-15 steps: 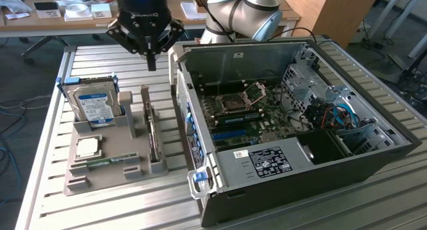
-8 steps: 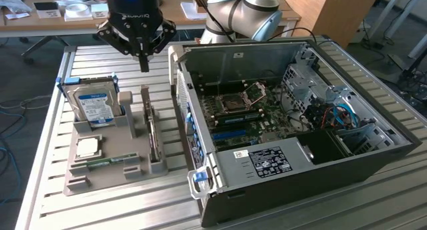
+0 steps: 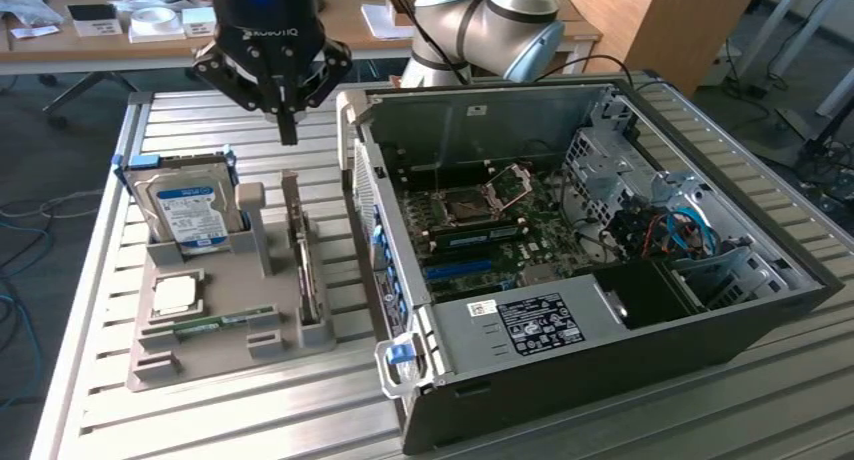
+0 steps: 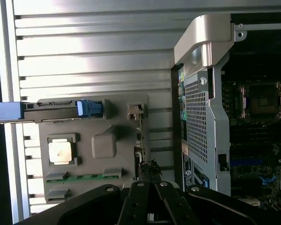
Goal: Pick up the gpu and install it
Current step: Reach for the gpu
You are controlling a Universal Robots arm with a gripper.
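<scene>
The gpu (image 3: 307, 272) is a thin dark card standing on its edge in a slot along one side of the grey parts holder (image 3: 220, 280). In the wrist view the gpu (image 4: 139, 140) appears edge-on as a narrow dark strip. My gripper (image 3: 287, 135) hangs over the card and well above it. Its black fingers are shut together with nothing between them. In the wrist view the gripper (image 4: 148, 177) points down over the card's line.
The holder also carries a blue-labelled hard drive (image 3: 187, 208), a CPU (image 3: 176, 295) and a green RAM stick (image 3: 214, 326). At the exterior view's right lies an open computer case (image 3: 747, 310) with its motherboard (image 3: 487, 230) exposed. Everything rests on a slatted metal table (image 3: 200, 420).
</scene>
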